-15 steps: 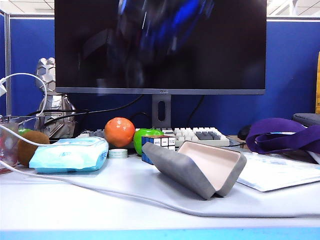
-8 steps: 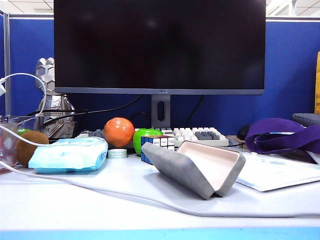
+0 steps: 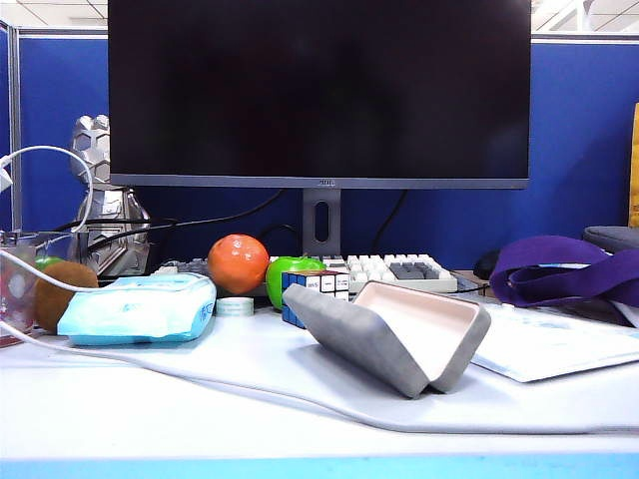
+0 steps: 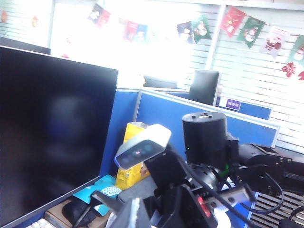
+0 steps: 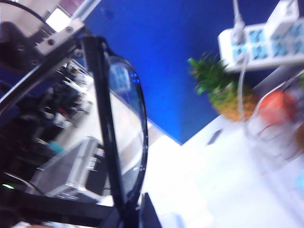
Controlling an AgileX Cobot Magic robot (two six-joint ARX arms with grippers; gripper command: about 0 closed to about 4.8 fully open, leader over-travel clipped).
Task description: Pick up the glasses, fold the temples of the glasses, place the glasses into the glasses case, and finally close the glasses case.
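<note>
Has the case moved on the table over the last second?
No. The case lies open in the same spot, just right of the cube and in front of the keyboard.

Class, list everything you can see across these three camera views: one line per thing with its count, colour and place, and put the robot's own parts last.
glasses case: one, grey with beige lining, open, centre of table.
glasses: one, black frame, up close in right wrist view.
tissue pack: one, light blue, table left.
orange: one, orange, behind tissue pack.
apple: one, green, beside orange.
puzzle cube: one, multicoloured, behind case.
keyboard: one, white and grey, under monitor.
monitor: one, black, rear.
purple strap: one, right.
pineapple: one, right wrist view.
left gripper: one, dark, bottom of left wrist view.
right gripper: one, dark, shut on glasses.
</note>
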